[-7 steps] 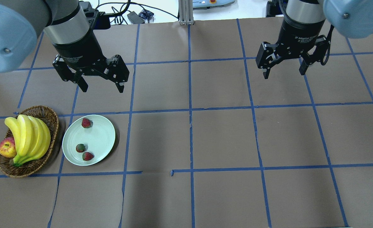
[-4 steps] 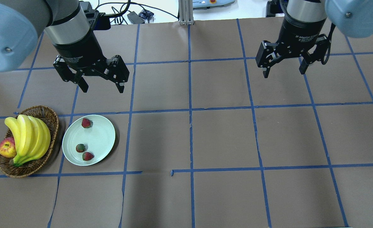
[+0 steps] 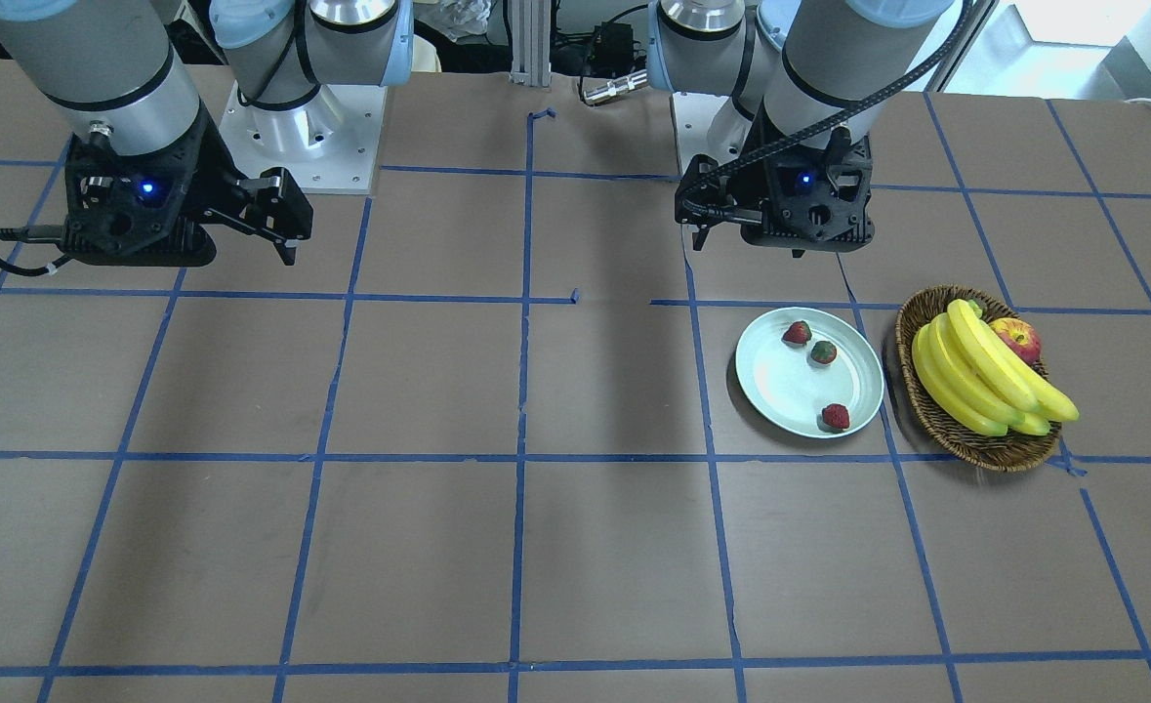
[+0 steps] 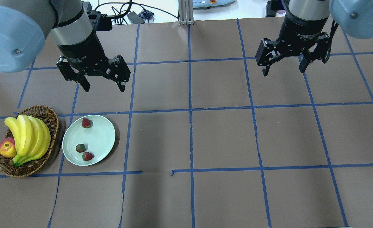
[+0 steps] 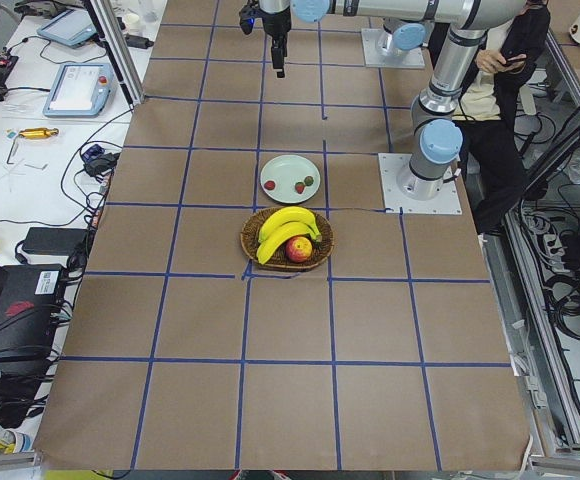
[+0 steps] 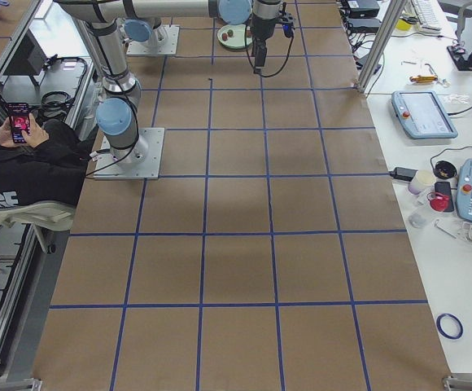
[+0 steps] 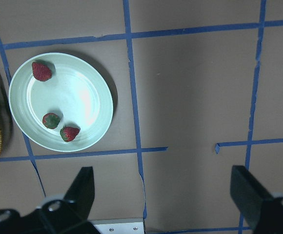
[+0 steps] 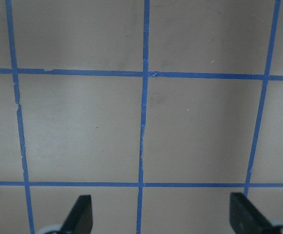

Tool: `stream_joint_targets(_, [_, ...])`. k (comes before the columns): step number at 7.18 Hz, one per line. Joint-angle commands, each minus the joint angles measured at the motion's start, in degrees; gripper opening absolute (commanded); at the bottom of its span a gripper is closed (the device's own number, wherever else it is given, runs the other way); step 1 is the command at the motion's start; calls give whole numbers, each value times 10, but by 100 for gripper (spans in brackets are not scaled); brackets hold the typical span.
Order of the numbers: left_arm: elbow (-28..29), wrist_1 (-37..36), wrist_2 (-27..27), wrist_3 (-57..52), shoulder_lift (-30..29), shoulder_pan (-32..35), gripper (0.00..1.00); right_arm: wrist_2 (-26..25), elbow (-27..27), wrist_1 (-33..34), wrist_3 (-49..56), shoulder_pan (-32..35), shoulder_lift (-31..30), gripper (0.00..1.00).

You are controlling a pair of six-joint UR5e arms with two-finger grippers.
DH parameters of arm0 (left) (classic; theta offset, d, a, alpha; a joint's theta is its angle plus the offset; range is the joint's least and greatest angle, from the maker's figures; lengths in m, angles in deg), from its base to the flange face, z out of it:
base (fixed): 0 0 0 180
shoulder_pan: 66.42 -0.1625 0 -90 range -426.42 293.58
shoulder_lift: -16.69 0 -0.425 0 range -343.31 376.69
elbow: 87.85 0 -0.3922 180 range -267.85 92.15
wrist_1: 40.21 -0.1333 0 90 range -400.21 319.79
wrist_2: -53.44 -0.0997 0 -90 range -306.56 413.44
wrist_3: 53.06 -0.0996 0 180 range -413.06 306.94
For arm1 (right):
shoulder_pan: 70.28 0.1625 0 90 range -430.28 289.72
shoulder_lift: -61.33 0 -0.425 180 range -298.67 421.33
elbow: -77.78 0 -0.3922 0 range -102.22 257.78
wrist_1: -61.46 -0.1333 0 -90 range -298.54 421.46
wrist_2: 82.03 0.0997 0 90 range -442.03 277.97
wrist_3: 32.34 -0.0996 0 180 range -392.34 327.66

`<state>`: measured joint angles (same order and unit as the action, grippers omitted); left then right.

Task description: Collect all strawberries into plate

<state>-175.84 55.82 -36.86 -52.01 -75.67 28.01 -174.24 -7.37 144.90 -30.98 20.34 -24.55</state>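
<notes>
**Red green-capped strawberries (image 4: 86,123) on a round pale mint plate (image 4: 101,136)**

Two lie close together, and the third sits apart near the opposite rim. A brown oval wicker basket (image 4: 52,117) stands just beside the plate. Above the table, the left gripper (image 4: 103,89) and the right gripper (image 4: 282,72) hover with jaws apart, holding nothing.

wicker basket (image 4: 52,126), bananas (image 4: 28,137), apple (image 4: 6,148), seated person (image 6: 16,159)
</notes>
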Motion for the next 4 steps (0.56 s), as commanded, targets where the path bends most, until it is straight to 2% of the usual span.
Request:
stream_joint_targets(1, [0, -1, -2, 0, 2, -1, 100, -3, 1, 8, -3, 0, 0, 100])
stream_joint_targets(4, [0, -1, -2, 0, 5, -2, 100, 4, 1, 10, -4, 1, -4, 100])
